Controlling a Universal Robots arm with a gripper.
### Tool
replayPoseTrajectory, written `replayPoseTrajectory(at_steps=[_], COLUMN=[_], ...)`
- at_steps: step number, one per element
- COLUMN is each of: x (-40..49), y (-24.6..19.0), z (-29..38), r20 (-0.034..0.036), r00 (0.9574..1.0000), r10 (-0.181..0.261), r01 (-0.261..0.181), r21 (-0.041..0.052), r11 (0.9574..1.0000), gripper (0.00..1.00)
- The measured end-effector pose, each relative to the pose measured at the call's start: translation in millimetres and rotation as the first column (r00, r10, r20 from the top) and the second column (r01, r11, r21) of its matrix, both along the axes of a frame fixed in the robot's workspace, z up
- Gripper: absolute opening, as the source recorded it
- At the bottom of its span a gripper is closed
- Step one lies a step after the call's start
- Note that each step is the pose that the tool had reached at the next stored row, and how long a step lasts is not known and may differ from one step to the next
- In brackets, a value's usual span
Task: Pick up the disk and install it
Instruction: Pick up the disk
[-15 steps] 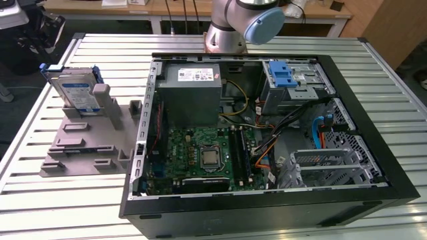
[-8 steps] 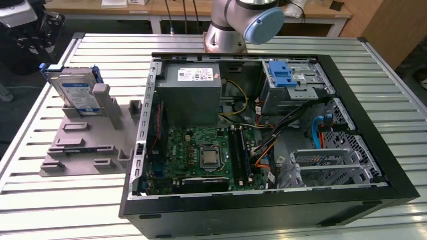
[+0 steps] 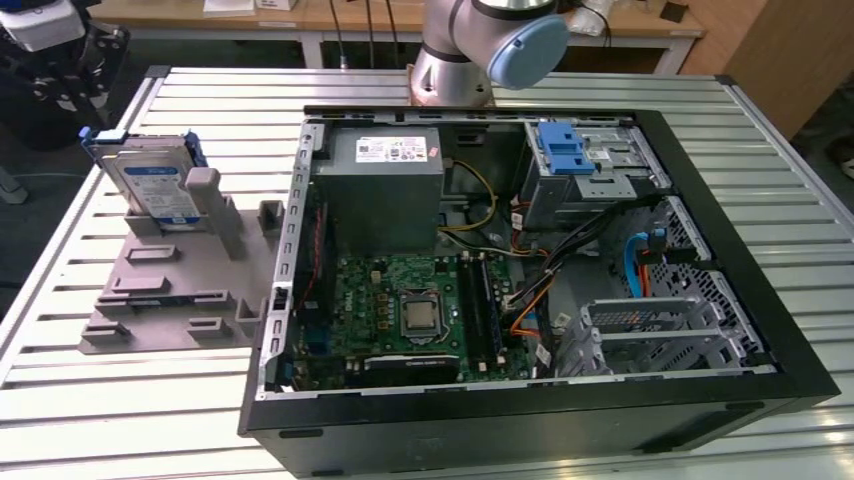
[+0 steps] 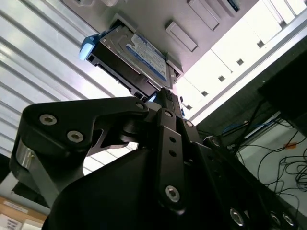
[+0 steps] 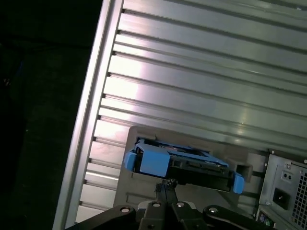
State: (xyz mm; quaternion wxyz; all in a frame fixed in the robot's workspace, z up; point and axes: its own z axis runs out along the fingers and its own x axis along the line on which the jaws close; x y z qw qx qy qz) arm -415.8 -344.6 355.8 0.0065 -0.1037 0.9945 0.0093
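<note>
Disk (image 3: 150,185) stands on edge in a grey holder (image 3: 174,290) on the slatted counter (image 3: 120,420). It is outside the open computer case (image 3: 534,425), off the case's side wall toward the exterior view's left. Its blue frame shows in both wrist views (image 4: 139,55) (image 5: 180,163), its labelled face in the second. The hand (image 3: 67,95) hangs above and a little beyond the disk, farther from the case than the holder is. It is not touching the disk. In the first wrist view the hand's tips (image 5: 166,184) look drawn together with nothing between them.

By my reading the step in hand is the approach for the pick. The disk is not yet gripped, and nothing has gone into the case. A grasp from here would call for the hand parted enough to straddle the disk's thin upper edge and lined up square with it. It would need a straight descent so the holder's posts are not knocked. Inside the case, the blue-latched drive cage (image 3: 587,165) sits at the corner far from the holder.
</note>
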Motion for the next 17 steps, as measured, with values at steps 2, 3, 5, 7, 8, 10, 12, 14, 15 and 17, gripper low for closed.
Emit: replayPoseTrajectory(at_steps=[2, 3, 5, 7, 8, 10, 12, 14, 15, 17], x=[0.0, 0.0, 0.0, 0.0, 0.0, 0.0, 0.0, 0.0, 0.0, 0.0], y=[0.1, 0.1, 0.0, 0.0, 0.0, 0.0, 0.0, 0.0, 0.0, 0.0], z=[-0.1, -0.2, -0.4, -0.6, -0.6, -0.8, -0.8, -0.9, -0.9, -1.0], r20=[-0.0001, -0.0001, -0.0002, 0.0000, 0.0000, 0.0000, 0.0000, 0.0000, 0.0000, 0.0000], r00=[0.9994, 0.9985, 0.9960, 0.9921, 0.9897, 0.9836, 0.9765, 0.9681, 0.9636, 0.9541], r10=[0.036, 0.054, 0.090, 0.126, 0.143, 0.180, 0.216, 0.251, 0.267, 0.299], r01=[-0.036, -0.054, -0.090, -0.126, -0.143, -0.180, -0.216, -0.251, -0.267, -0.299], r21=[0.0000, -0.0001, 0.0000, 0.0000, 0.0000, 0.0000, 0.0000, 0.0000, 0.0000, 0.0000], r11=[0.9994, 0.9985, 0.9960, 0.9921, 0.9897, 0.9836, 0.9765, 0.9681, 0.9636, 0.9541], gripper=[0.11, 0.11, 0.11, 0.11, 0.11, 0.11, 0.11, 0.11, 0.11, 0.11])
